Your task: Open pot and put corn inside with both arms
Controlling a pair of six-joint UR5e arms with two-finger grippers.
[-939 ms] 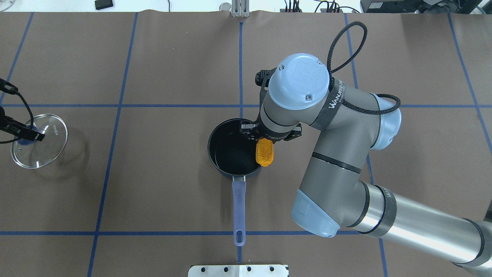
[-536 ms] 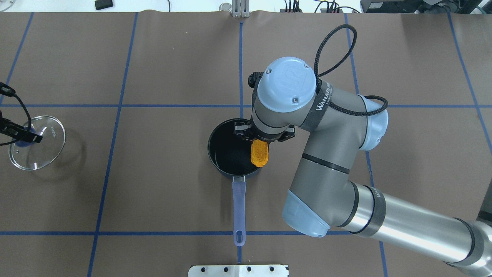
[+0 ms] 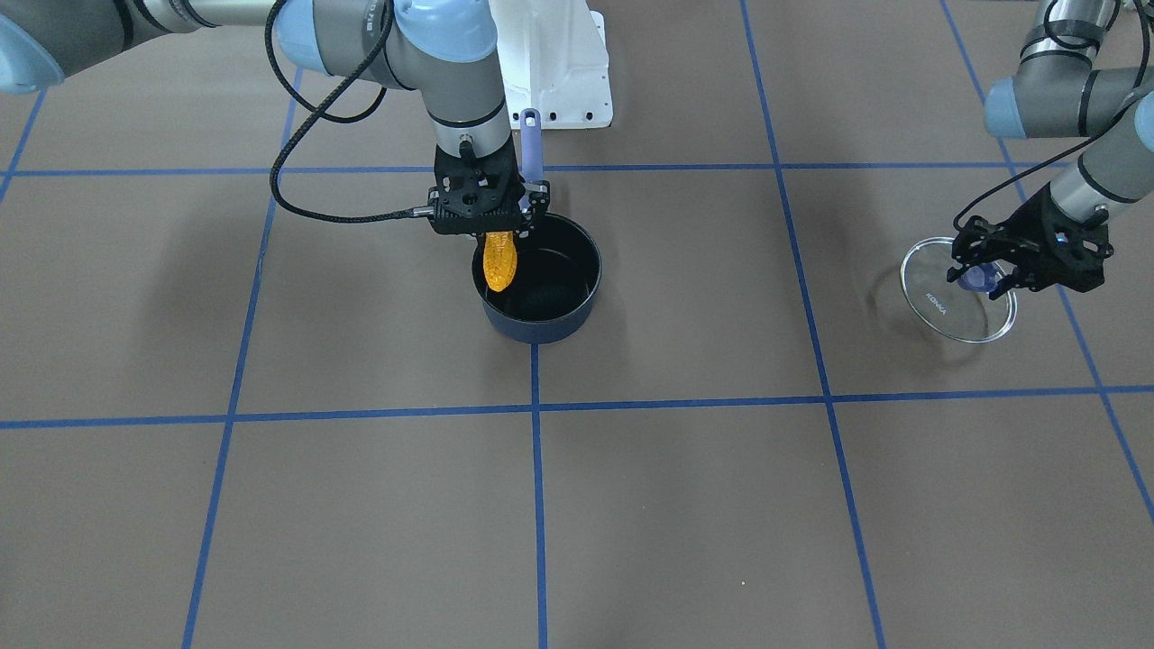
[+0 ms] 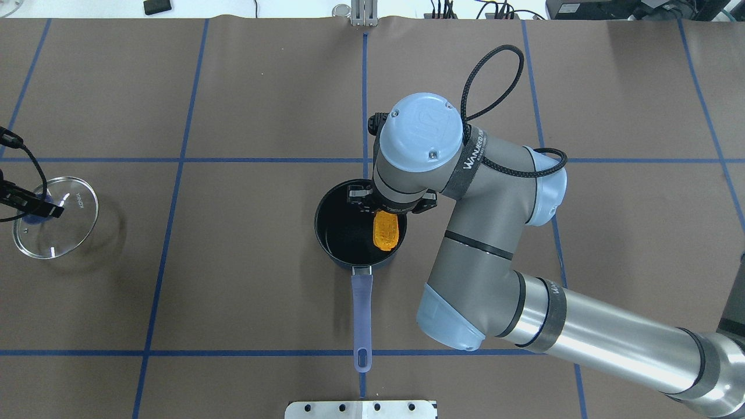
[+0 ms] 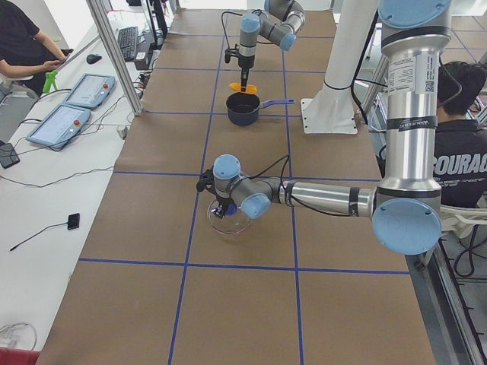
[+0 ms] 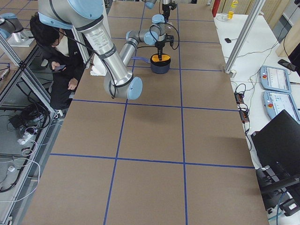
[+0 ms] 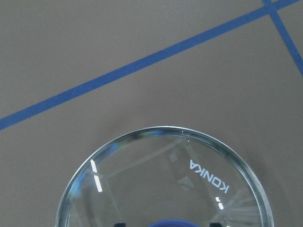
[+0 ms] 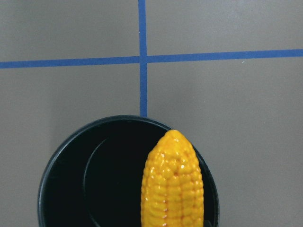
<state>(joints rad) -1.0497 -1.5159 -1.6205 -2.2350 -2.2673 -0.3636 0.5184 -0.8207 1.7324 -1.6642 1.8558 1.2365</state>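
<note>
The dark navy pot (image 4: 329, 233) stands open at the table's middle, its lavender handle (image 4: 362, 314) pointing toward the robot's base; it also shows in the front view (image 3: 577, 270). My right gripper (image 3: 491, 236) is shut on the orange-yellow corn (image 4: 385, 230) and holds it tip down over the pot's opening, on the pot's right side; the right wrist view shows the corn (image 8: 173, 182) above the black inside (image 8: 113, 189). My left gripper (image 3: 987, 275) is shut on the blue knob of the glass lid (image 3: 947, 306), tilted low at the table's far left (image 4: 64, 221).
Blue tape lines (image 4: 364, 87) divide the brown table cover. A white metal base plate (image 4: 361, 409) sits at the near edge behind the handle. The right arm's elbow (image 4: 454, 314) hangs over the table right of the handle.
My right gripper has carried the corn leftward, from over the pot's right rim to over the opening. The left gripper has drifted slightly left with the lid.
</note>
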